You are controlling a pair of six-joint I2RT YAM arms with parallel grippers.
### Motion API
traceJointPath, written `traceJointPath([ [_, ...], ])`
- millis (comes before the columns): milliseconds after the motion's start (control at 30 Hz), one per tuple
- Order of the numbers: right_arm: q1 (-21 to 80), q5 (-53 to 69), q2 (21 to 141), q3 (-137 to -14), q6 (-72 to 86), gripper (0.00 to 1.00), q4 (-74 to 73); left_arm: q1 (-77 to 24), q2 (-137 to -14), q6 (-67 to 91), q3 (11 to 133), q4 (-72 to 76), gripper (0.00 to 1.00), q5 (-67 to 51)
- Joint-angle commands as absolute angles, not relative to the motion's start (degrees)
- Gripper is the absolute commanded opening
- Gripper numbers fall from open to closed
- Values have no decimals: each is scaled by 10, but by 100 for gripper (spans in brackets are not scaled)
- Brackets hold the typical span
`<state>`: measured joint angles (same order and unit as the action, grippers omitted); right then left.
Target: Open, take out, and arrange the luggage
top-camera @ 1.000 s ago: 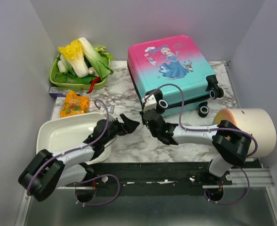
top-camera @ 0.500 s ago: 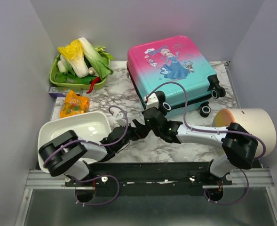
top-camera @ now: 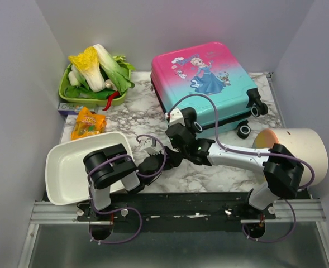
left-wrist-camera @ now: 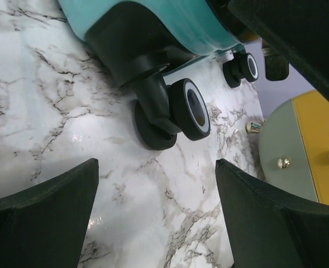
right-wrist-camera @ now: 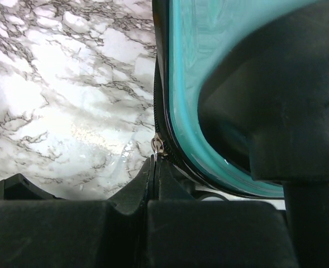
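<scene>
- Two end effectors wait by the lower left corner of the luggage (top-camera: 203, 78). It lies flat and shut on the worktop (top-camera: 142, 111), upper middle of the top view.
- Its long side seems to run up and down the frame, wheels lowest.
- The right end effector (right-wrist-camera: 152, 167) is pressed together, with the zip pull (right-wrist-camera: 160, 146) at its tips. Whether it is pinched, I cannot tell.
- The left end effector (left-wrist-camera: 156, 184) gapes wide, holding nothing.
- The right one is nearer the zip.

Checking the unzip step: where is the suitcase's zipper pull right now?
Right wrist view: the zipper pull sits on the luggage, on its dark zip line at the teal corner, just at the tips of the shut right gripper, over the marble table.
</scene>
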<state>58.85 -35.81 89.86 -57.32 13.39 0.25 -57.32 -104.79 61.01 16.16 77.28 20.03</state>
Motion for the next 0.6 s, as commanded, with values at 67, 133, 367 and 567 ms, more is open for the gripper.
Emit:
traceJointPath([
  [67,600,-302,912,-666,69,6,80,-579,-1061,589,199,851,92,234],
  [133,601,-304,920,-671,51,34,92,-579,-1064,589,197,854,92,232],
  [367,601,-233,876,-650,68,57,89,-581,-1041,592,157,879,93,244],
  [567,600,-223,731,-587,55,90,71,-593,-960,593,142,821,99,253],
])
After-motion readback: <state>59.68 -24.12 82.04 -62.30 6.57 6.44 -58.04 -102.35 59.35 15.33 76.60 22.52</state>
